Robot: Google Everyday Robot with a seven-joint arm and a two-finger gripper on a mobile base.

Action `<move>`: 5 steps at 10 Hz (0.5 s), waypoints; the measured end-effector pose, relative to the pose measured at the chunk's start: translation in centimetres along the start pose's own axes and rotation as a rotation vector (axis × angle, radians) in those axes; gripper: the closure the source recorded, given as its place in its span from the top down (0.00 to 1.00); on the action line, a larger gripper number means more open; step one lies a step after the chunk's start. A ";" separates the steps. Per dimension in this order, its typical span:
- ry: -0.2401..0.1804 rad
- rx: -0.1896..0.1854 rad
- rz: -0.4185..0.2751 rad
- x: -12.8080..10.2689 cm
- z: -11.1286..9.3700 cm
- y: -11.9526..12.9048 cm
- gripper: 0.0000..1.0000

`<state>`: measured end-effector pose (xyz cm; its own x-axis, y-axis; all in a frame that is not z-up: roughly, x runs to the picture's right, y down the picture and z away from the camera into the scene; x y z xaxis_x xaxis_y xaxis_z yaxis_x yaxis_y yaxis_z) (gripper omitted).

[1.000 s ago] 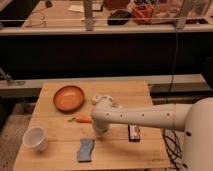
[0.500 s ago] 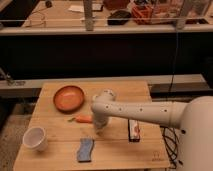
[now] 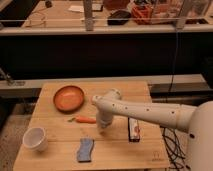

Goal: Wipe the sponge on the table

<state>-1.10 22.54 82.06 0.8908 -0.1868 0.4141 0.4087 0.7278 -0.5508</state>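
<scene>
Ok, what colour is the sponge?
Blue-grey, in the camera view; the sponge lies on the table, end effector just behind it.

Sponge (image 3: 86, 150) flat, table (image 3: 120, 151) front (gripper (image 3: 103, 125) behind)

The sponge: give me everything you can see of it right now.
The sponge is a small blue-grey rectangle with wavy edges, soft-looking, lying flat on the table near its front edge, long side running roughly front to back. Nothing touches it but the tabletop. The white cup stands apart, further left in the view. The gripper is over the table behind it, not touching it.
</scene>
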 end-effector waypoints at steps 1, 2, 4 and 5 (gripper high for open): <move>0.012 0.001 -0.043 0.0 -0.3 0.3 0.27; 0.029 0.004 -0.085 -0.3 -0.7 0.5 0.37; 0.062 0.002 -0.198 -2.7 -1.4 0.5 0.56; 0.074 -0.003 -0.269 -4.4 -1.6 0.6 0.66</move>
<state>-4.45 22.75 78.78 0.7624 -0.4207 0.4918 0.6328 0.6436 -0.4304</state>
